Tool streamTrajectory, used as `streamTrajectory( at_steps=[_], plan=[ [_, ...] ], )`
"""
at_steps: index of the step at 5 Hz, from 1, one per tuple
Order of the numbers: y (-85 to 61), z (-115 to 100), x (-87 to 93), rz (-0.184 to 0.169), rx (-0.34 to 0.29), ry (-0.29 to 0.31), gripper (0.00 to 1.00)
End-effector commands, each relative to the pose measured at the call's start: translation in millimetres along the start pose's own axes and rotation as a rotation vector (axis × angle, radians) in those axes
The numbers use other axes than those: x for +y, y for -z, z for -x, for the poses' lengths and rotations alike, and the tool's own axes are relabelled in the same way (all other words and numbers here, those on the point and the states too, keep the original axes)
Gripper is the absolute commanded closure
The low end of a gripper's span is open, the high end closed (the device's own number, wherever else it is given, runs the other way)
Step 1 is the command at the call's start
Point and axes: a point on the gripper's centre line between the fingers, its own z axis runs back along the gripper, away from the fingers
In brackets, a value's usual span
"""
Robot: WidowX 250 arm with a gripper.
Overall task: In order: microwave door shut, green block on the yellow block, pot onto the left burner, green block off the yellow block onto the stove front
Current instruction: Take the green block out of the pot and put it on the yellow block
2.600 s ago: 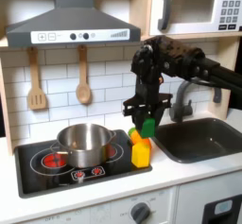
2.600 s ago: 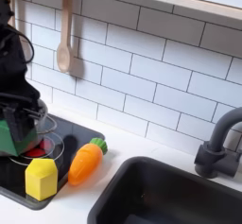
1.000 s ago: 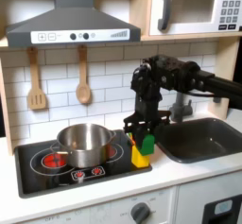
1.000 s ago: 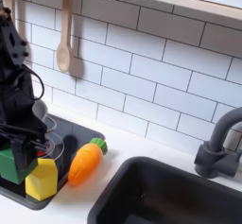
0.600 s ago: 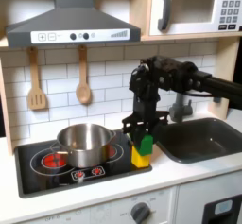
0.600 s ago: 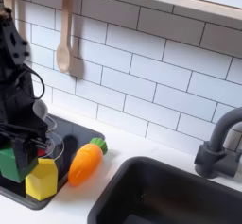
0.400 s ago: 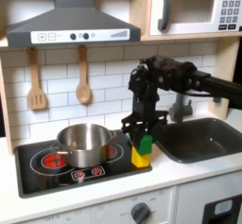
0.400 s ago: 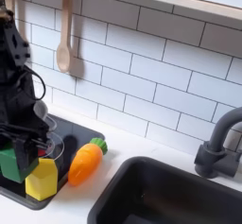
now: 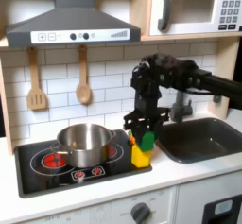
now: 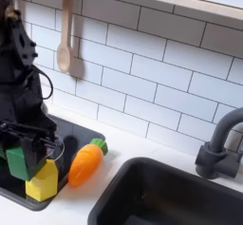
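Note:
The white microwave door (image 9: 189,8) looks closed at the top right of the first exterior view. A shiny pot (image 9: 85,143) stands mid-cooktop, right of the left burner (image 9: 45,158). My gripper (image 9: 143,133) is at the cooktop's right end, shut on the green block (image 9: 146,139), which is not on top of the yellow block (image 9: 140,157). In the second exterior view the gripper (image 10: 23,160) holds the green block (image 10: 16,161) just above and left of the yellow block (image 10: 41,182). Red dials mark the stove front (image 9: 85,175).
An orange toy carrot (image 10: 85,162) lies right of the yellow block. The dark sink (image 9: 203,138) and faucet (image 10: 223,148) are further right. A wooden spatula (image 9: 36,81) and spoon (image 9: 83,77) hang on the tiled wall under the hood.
The gripper came down with the green block to the yellow block. In the last moments it shifted slightly, carrying the block closer over the yellow one.

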Motion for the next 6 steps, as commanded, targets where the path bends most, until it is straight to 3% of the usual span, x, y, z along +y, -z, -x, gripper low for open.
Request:
streamTrajectory(
  at_steps=[1,6],
  plan=[
    [1.7,1,-2.6,0.011,0.011,-0.001,1.0],
    [17.0,-7,-3.3,-0.012,-0.006,0.0,1.0]
  ],
)
